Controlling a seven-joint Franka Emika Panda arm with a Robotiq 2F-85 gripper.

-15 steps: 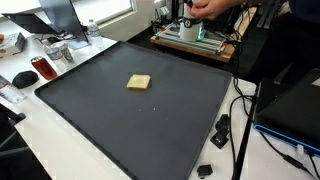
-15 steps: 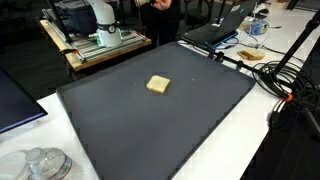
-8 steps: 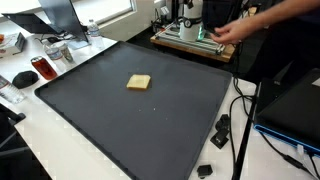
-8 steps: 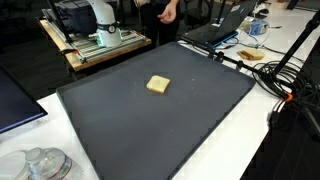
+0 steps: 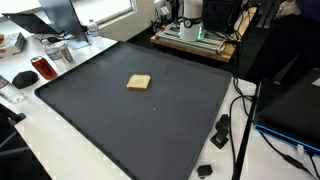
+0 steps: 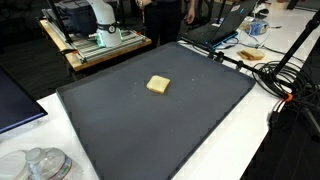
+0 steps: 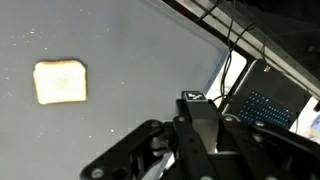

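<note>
Black mat (image 5: 120,125), one slice of bread (image 5: 139,82), claw (image 7: 185,135) partly shut above

Dark, faintly speckled mat spread over most of a white table (image 6: 255,140) in a cluttered lab or office. At the far edge, a wooden platform (image 5: 195,42) carrying the arm's base (image 6: 101,18); beside it a person (image 6: 166,12) in dark clothes. Around the mat: a laptop (image 6: 222,24), black cables (image 5: 240,105), a small red container (image 5: 43,68). Near the middle of the mat in both exterior views, well apart from every edge, the tan slice, flat on its face. Nearly square, so scarcely any long axis; seen from the wrist, a touch longer across the picture than down it, edges roughly square to the frame. Top end not clear enough to tell. Claw low in the wrist view, dark against the mat, well apart from the slice and off toward the picture's lower right. Jaws drawn partly together, most likely gripping something, clear of the bread.
</note>
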